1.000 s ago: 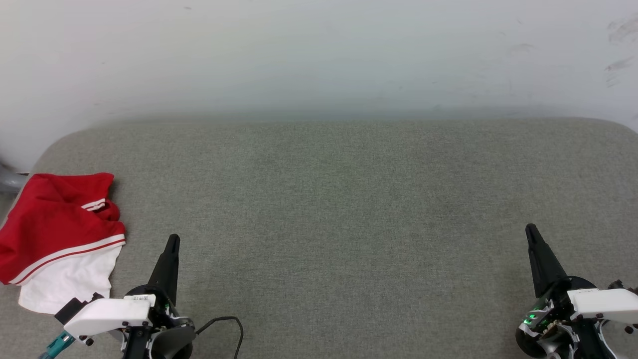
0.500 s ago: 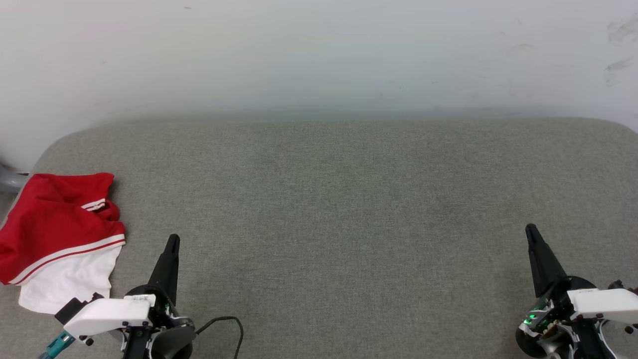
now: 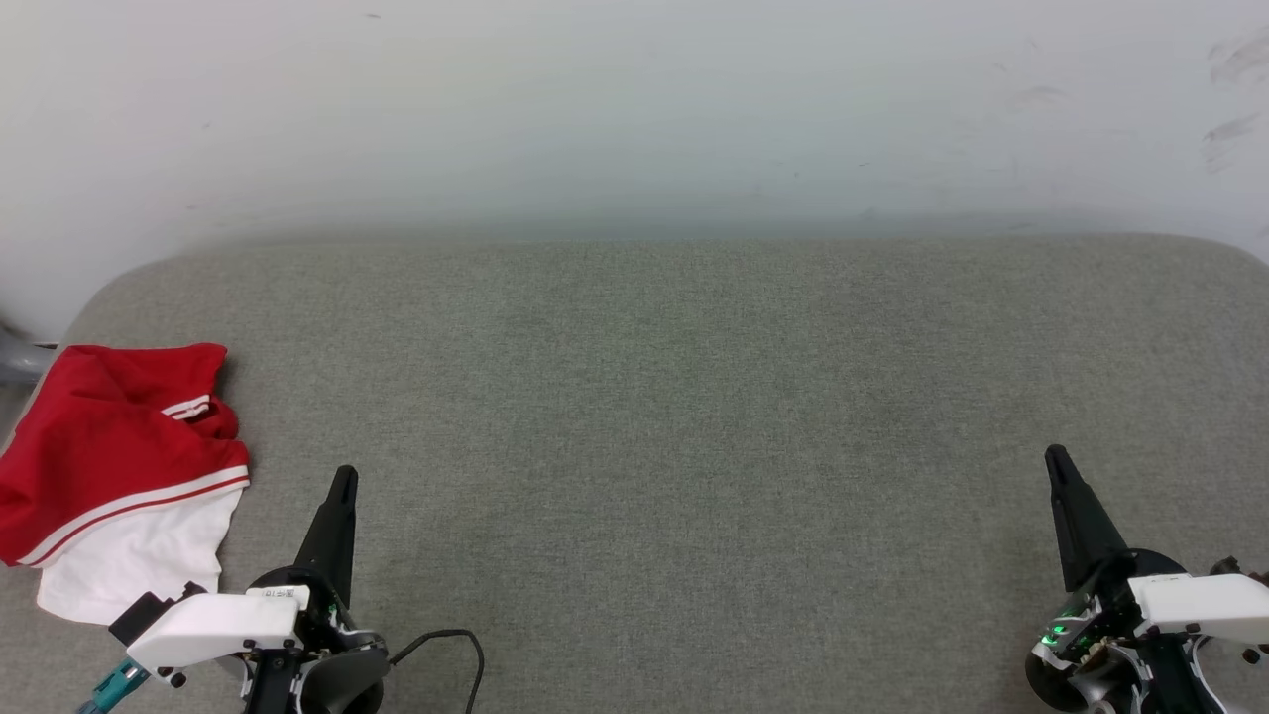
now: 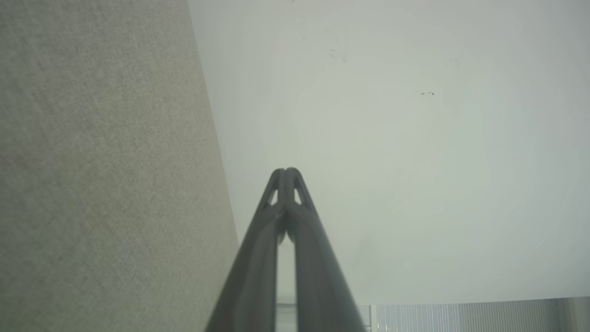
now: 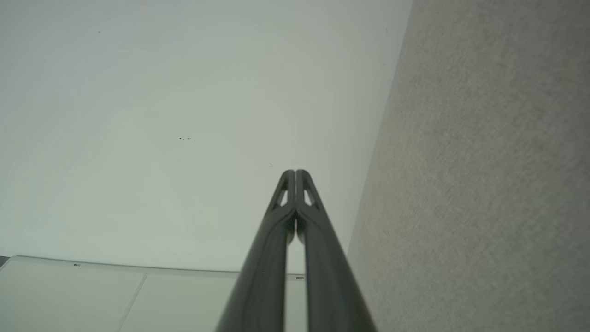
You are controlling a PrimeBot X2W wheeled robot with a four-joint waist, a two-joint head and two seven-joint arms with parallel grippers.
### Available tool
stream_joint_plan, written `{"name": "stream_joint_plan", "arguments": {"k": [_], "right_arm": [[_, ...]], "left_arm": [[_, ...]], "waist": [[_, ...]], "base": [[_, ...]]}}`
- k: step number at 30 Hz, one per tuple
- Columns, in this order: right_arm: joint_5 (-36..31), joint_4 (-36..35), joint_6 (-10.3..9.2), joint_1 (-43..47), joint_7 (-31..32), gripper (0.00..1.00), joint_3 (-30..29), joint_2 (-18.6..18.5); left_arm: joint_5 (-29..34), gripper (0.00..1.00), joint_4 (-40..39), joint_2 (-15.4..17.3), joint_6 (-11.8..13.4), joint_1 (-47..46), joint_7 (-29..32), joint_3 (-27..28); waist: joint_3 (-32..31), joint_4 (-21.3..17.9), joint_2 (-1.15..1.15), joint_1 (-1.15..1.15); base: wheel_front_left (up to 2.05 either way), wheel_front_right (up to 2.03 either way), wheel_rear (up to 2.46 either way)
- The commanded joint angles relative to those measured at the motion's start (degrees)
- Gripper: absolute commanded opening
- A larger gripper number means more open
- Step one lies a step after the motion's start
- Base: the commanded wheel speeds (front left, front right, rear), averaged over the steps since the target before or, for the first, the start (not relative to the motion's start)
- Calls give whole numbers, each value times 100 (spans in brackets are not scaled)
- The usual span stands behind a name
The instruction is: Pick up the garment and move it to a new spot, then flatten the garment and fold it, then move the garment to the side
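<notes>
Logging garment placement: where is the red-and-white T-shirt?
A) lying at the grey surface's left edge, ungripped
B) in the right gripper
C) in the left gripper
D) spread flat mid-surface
A: the T-shirt lies bunched at the left edge of the grey surface, apart from the shut left gripper.

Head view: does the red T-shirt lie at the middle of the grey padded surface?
No, the red T-shirt lies bunched at the grey padded surface's left edge.

The red and white garment [image 3: 109, 446] runs off the frame's left edge; a grey object [image 3: 15, 359] above it is too cropped to identify.
</notes>
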Motion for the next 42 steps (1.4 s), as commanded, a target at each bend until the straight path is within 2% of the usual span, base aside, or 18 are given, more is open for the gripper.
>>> {"name": "stream_joint_plan", "arguments": {"k": [1,9,10,26,34,42], "right_arm": [[23,10,-4,-60,4,0,1,25],[23,10,-4,-60,4,0,1,25],[0,2,0,0,0,100,0,0],[-307,36,-1,240,-396,100,208,4],[-1089,85,-1,247,-599,100,55,5],[-2273,-97,-2,229,-785,100,-51,5]], "left_arm": [[9,0,-2,-14,-19,-31,11,16],[9,0,-2,-14,-19,-31,11,16],[0,100,1,0,0,1,0,0],[267,100,-14,-10,3,307,-402,-71],[922,100,-27,-10,1,379,-604,135],[1613,100,-200,-9,-1,423,-790,368]], "waist": [[0,0,0,0],[0,0,0,0],[0,0,0,0],[7,-13,0,0],[2,-25,0,0],[1,-56,0,0]], "base": [[0,0,0],[0,0,0],[0,0,0],[0,0,0],[0,0,0],[0,0,0]]}}
